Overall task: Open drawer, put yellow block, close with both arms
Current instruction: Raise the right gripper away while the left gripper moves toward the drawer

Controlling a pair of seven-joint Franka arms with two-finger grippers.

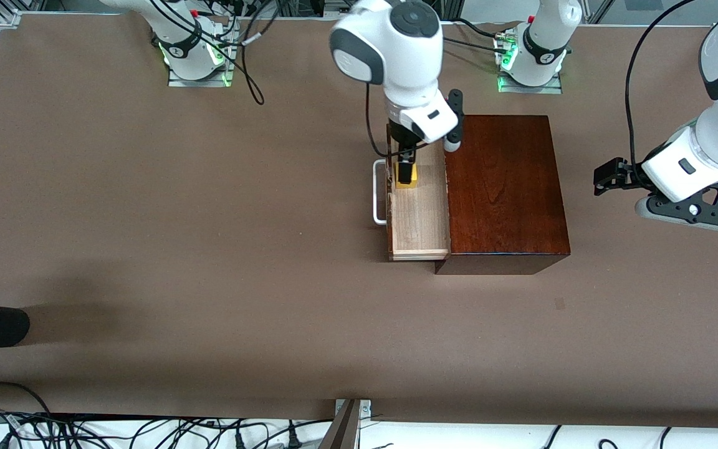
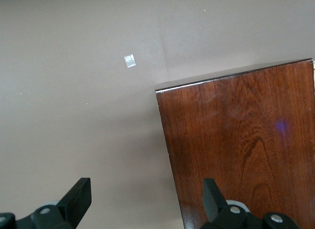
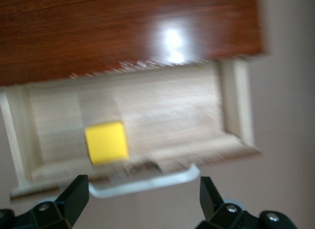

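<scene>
1. The yellow block lies on the pale floor of the drawer, in the part of the tray farther from the front camera. In the right wrist view the yellow block sits alone on the wood, close to the drawer's front wall and touching neither jaw.
2. The drawer is pulled out from the mahogany box toward the right arm's end of the desk. Its white loop handle stands on the front, on the side away from the box.
3. The box stands on the desk in front of the left arm's base, its glossy top bare.
4. The right gripper hangs over the open drawer, directly above the yellow block. The right wrist view shows its jaws spread wide, with the block and the handle seen in the gap between them, and nothing held.
5. The left gripper hovers over the bare desk at the left arm's end, well apart from the box. In the left wrist view its jaws are spread wide and hold nothing, with a corner of the box and a small pale scrap on the desk below.
6. The left arm waits.
</scene>
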